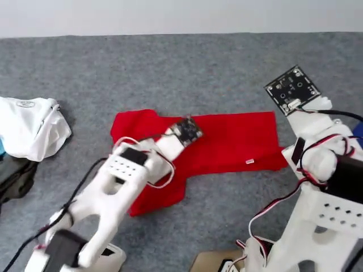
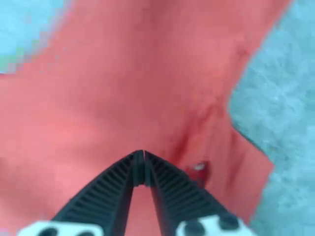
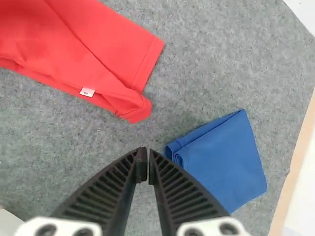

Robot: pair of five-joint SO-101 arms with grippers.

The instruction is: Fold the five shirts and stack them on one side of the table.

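1. The left gripper (image 2: 139, 166) has its jaws closed tip to tip. It is over the middle of the red shirt (image 1: 232, 141), and no cloth shows between the jaws. Whether the tips press on the fabric cannot be told.
2. The right gripper (image 3: 144, 164) is closed too and holds nothing. It hangs over the grey mat (image 1: 198, 68), just off the red shirt's corner that carries a small white label (image 3: 87, 91).
3. The red shirt lies spread crosswise in the middle of the mat. It is partly doubled over, and one flap sticks out toward the left arm's base.
4. A blue shirt (image 3: 221, 162), already folded, lies on the mat near the right gripper, on the far side of it from the red shirt.
5. A crumpled white shirt (image 1: 28, 127) lies well apart from the red shirt on its other side. A dark cloth (image 1: 11, 175) sits just beside the white shirt, and it is too unclear to name.
6. The step in hand looks like folding the red shirt, with the task early: one shirt folded, one under way, at least one untouched.
7. The next move likely calls for opening the left jaws and pinching the edge of the loose flap. The flap would then be carried over the shirt's body while the right gripper holds the labelled corner steady.
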